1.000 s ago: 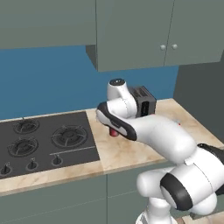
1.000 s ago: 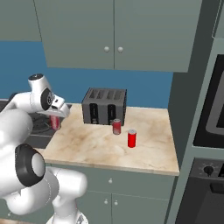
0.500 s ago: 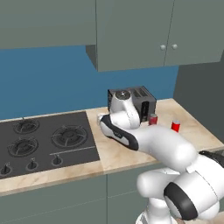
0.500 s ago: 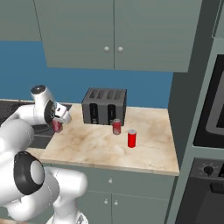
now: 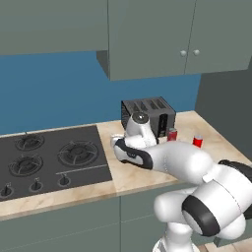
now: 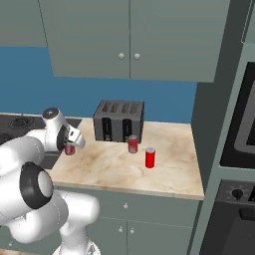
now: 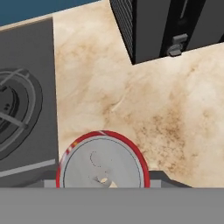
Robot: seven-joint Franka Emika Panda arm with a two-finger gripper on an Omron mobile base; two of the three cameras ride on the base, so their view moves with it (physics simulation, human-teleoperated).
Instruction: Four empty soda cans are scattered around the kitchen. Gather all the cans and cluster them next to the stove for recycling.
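Observation:
A red soda can (image 6: 69, 149) with a silvery top (image 7: 103, 164) stands upright between my fingers, and my gripper (image 6: 69, 144) is shut on it from above. It hangs low over the beige counter, just right of the black stove (image 5: 49, 157) (image 7: 22, 109). Two more soda cans stand further right on the counter: one (image 6: 132, 144) (image 5: 172, 134) in front of the toaster, the other (image 6: 150, 157) (image 5: 198, 141) nearer the counter's front. In the left base view my own arm hides the held can.
A black slotted toaster (image 6: 118, 121) (image 5: 147, 113) (image 7: 175, 26) stands against the blue wall behind the cans. Grey-green cabinets hang overhead. A tall oven unit (image 6: 239, 149) closes off the counter's right end. Bare marble (image 7: 144, 100) lies between stove and toaster.
My arm has folded down and the hand has sunk toward the counter beside the stove, carrying the can with it. The two other cans have stayed put.

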